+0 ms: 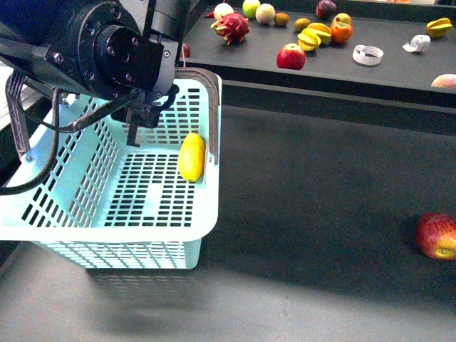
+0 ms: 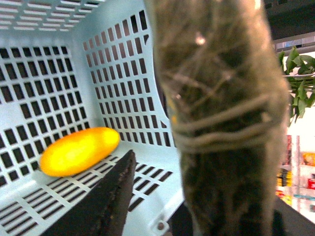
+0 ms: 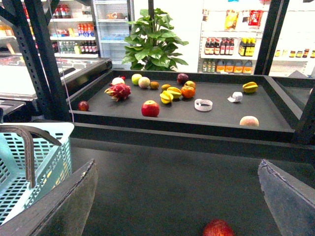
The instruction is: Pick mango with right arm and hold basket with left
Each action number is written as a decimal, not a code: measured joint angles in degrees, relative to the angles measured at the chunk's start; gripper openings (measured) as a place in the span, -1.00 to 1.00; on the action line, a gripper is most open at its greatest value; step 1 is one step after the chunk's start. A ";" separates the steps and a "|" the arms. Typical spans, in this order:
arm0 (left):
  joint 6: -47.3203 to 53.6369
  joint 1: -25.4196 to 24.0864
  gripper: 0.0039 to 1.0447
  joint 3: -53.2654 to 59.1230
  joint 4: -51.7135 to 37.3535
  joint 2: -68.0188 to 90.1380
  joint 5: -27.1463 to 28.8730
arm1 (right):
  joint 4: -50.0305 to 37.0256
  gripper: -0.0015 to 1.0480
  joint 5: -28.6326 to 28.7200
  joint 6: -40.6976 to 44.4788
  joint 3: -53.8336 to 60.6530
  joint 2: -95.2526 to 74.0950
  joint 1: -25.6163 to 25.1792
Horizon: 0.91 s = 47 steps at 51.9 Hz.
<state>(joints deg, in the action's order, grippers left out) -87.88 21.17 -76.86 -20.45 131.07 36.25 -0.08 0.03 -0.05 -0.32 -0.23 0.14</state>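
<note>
The plain yellow mango (image 1: 192, 157) lies on the slotted floor of the pale turquoise basket (image 1: 107, 229), against its right wall. It also shows in the left wrist view (image 2: 78, 151). My left gripper (image 1: 146, 114) reaches into the basket from the far side and is half open; in the left wrist view (image 2: 162, 196) one dark finger (image 2: 98, 206) is inside and the other (image 2: 221, 123) outside, with the rim (image 2: 162, 216) between. My right gripper (image 3: 177, 206) is open and empty above the dark table, away from the basket (image 3: 34, 167). It is out of the front view.
A red apple (image 1: 437, 236) lies on the dark table at the right, and shows just below my right gripper (image 3: 217, 228). A raised black tray (image 1: 399, 71) at the back holds a red apple (image 1: 291, 56), dragon fruit (image 1: 231, 28), starfruit (image 1: 312, 37) and several others. The taupe handle (image 1: 211, 114) lies across the basket's far rim.
</note>
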 joint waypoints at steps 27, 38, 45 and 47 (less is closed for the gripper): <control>18.88 0.46 0.85 33.90 -15.04 -26.56 5.22 | 0.00 0.85 0.00 0.00 0.00 -0.02 0.00; 30.77 -3.72 0.85 51.49 -23.52 -35.69 10.21 | 0.00 0.85 0.00 0.00 0.00 -0.02 0.00; 37.35 -5.92 0.85 57.29 -33.31 -36.41 9.29 | 0.00 0.85 -0.02 0.00 0.00 -0.02 0.00; 38.25 -6.34 0.85 58.12 -34.62 -36.39 9.20 | 0.00 0.85 -0.02 0.00 0.00 0.00 0.00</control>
<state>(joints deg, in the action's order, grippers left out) -49.63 14.83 -18.74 -55.07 94.67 45.45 -0.08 0.01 -0.05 -0.32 -0.23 0.14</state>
